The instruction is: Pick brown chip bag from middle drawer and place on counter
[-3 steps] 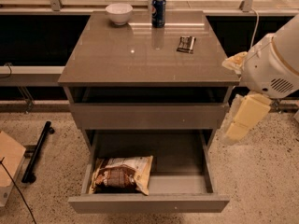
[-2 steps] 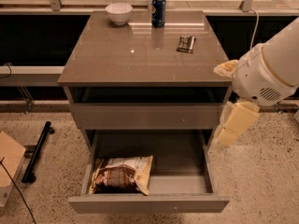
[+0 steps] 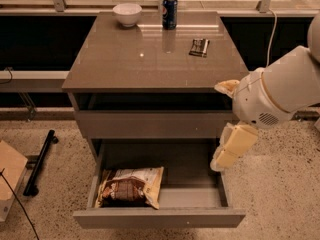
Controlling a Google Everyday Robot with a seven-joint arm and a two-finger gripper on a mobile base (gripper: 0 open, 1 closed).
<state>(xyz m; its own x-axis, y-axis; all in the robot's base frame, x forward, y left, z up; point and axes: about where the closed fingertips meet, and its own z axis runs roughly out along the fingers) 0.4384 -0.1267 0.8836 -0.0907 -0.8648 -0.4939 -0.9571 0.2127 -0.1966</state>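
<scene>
The brown chip bag (image 3: 131, 186) lies flat in the left half of the middle drawer (image 3: 160, 217), which is pulled out toward me. Above it, the glossy counter (image 3: 125, 64) tops the cabinet. My gripper (image 3: 233, 145) hangs from the big white arm at the right, just outside and above the drawer's right wall and roughly level with the drawer opening. It is well apart from the bag and nothing shows in its grasp.
On the counter stand a white bowl (image 3: 126, 14), a blue soda can (image 3: 169, 12) and a small dark wrapper (image 3: 199, 47). The upper drawer front (image 3: 150, 124) is closed. A black bar (image 3: 40, 161) and a cardboard box (image 3: 7, 176) lie on the floor at left.
My arm has swung left and a little downward, bringing the gripper closer to the right side of the open drawer. The bag has not moved.
</scene>
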